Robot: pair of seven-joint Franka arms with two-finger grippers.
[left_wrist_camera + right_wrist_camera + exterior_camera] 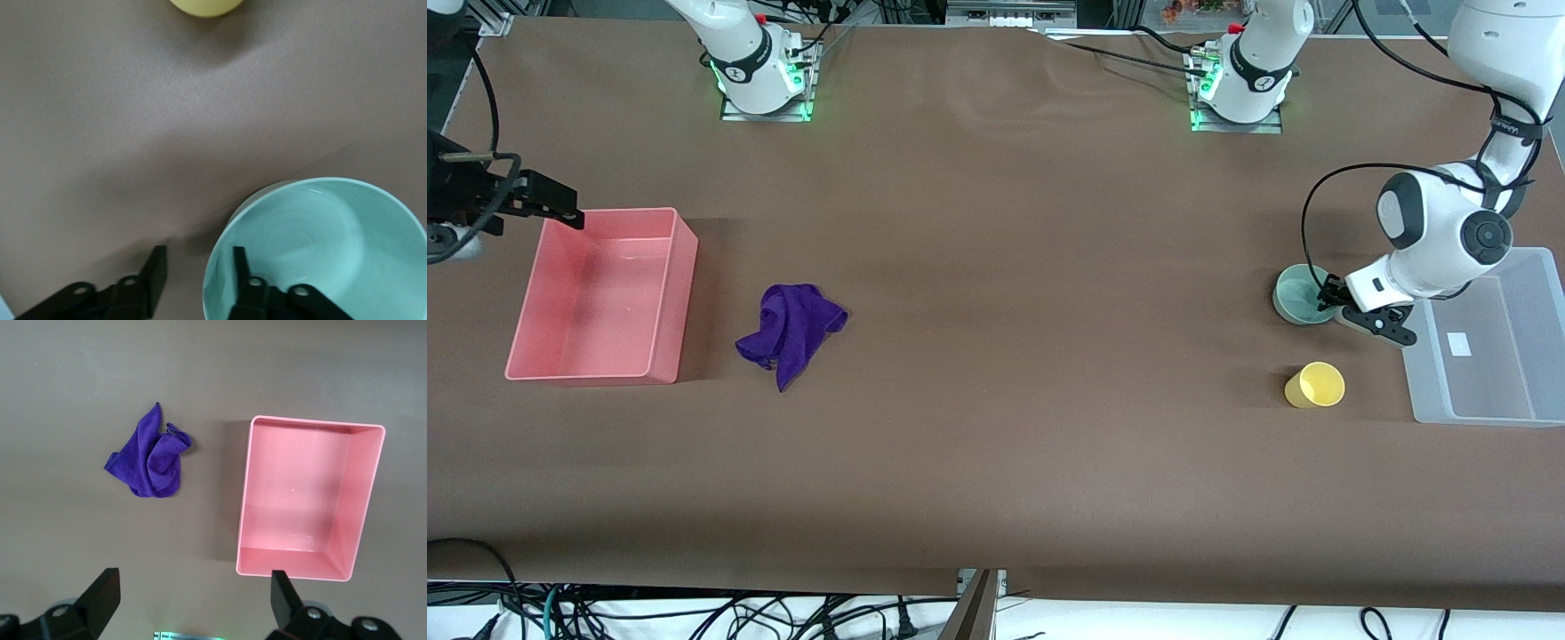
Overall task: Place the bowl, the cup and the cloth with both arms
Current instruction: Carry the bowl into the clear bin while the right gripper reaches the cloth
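Note:
The mint-green bowl [1301,294] stands upright near the left arm's end of the table. My left gripper [1330,297] is low at its rim and open. In the left wrist view my left gripper [198,252] has one finger inside the bowl [333,247] and one outside, with the rim between them and a gap left. The yellow cup [1314,385] sits nearer the front camera than the bowl, and its edge shows in the left wrist view [203,5]. The purple cloth [790,330] lies crumpled beside the pink bin. My right gripper [560,209] is open and empty, up over the bin's corner; in its own view [194,577] it looks down on the cloth [152,459].
A pink bin [679,293] stands empty at the right arm's end of the table, also in the right wrist view [293,563]. A clear plastic bin [1485,413] stands at the left arm's end, beside the bowl and cup. Brown table between them.

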